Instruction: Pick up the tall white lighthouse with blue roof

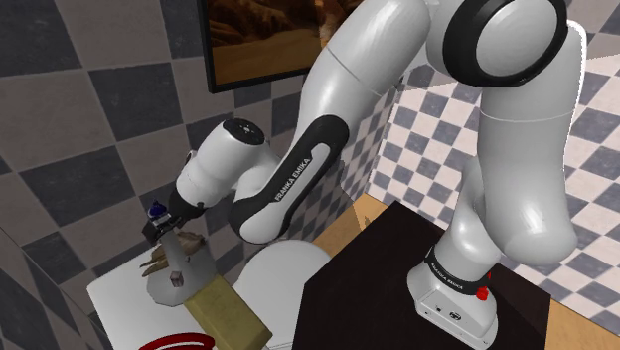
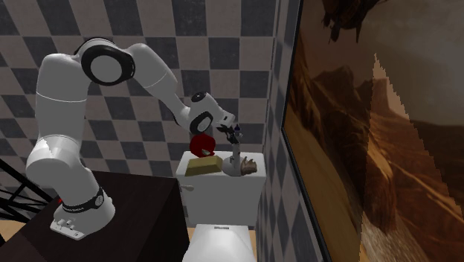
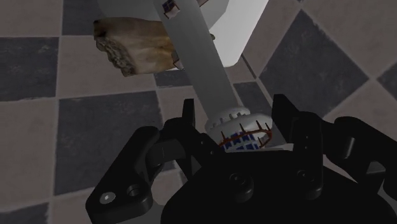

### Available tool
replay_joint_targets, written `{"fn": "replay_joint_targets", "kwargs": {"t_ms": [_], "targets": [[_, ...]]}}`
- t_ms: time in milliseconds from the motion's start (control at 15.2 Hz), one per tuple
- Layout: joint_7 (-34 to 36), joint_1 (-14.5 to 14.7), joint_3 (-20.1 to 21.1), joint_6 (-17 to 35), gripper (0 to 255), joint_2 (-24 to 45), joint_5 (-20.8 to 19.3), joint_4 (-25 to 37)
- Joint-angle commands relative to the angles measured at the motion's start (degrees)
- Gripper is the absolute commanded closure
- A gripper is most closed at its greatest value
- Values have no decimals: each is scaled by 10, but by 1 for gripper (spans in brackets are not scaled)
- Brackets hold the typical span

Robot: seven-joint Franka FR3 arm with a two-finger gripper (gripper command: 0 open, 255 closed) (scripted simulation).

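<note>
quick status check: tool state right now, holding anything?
Tool: open, holding nothing yet, fingers either side of the lighthouse's blue-roofed top.

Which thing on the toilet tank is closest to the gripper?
The tall white lighthouse; the gripper is at its blue top, while the tan block lies apart.

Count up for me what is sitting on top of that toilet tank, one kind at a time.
lighthouse: 1
tan block: 1
red round thing: 1
brown rough lump: 1
Total: 4
</note>
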Motion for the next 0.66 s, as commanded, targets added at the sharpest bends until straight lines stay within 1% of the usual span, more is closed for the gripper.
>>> {"fn": "replay_joint_targets", "kwargs": {"t_ms": [0,462,594], "targets": [[0,-5,7,-13,255,-14,1,0],[-12,-37,43,-58,255,-59,13,-2],[-13,-37,44,-59,255,-60,14,-2]]}}
